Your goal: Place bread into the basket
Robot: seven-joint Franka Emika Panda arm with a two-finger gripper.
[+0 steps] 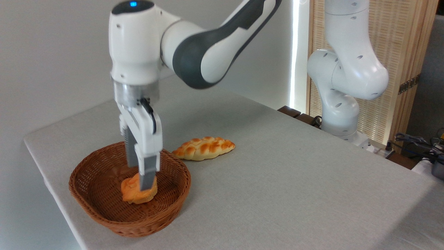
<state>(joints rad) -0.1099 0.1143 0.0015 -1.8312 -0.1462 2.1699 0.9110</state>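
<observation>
Robot lab: bench-mounted arm [194, 45], cables [416, 140], plain table [277, 166].

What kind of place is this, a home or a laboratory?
Probably a robotics lab, not a home: a robot arm is mounted beside a plain grey table, loose cables lie at the right, and the bread looks like a prop.

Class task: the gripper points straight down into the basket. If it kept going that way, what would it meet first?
The gripper is open with its fingers down at the orange bun, so next it would likely meet the bun or the floor of the wicker basket, though depth is unclear.
</observation>
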